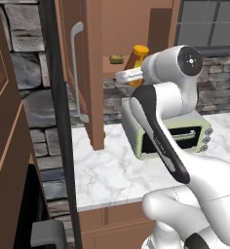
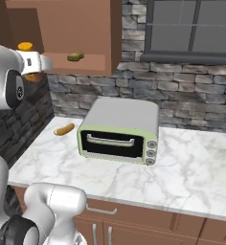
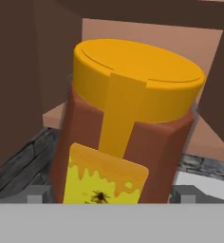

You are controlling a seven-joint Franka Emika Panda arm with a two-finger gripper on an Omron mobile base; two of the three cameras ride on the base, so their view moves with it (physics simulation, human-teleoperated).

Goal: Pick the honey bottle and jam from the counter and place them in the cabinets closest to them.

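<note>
Amber honey bottle (image 3: pixel 128 123): raised off the counter, in front of the open wall cabinet's shelf; in the hand view its yellow-orange cap sits at 12 o'clock and its label at 6 o'clock.
Gripper (image 3: pixel 109 194): jaws spread wide around the honey bottle's body and seemingly grasping it, though where the fingertips (image 3: pixel 35 193) meet the bottle is cut off at the frame's bottom.
Bottle in base views: cap at 1 o'clock of the left base view (image 1: pixel 139 52); at 10 o'clock of the right base view (image 2: pixel 25 46), behind the white wrist.
Cabinet (image 2: pixel 76 24): reddish-brown wood, door (image 1: pixel 95 73) swung open with its grey bar handle (image 1: pixel 77 73) facing out.
Shelf (image 2: pixel 86 64): carries a small yellowish lump (image 2: pixel 76 56), just beside the bottle.
Counter (image 2: pixel 191 167): white marble with grey veins.
Toaster oven (image 2: pixel 119 131): stands on the counter below the shelf, at the centre of the right base view.
Small tan piece (image 2: pixel 63 129): lies on the counter at 9 o'clock of the toaster oven.
</note>
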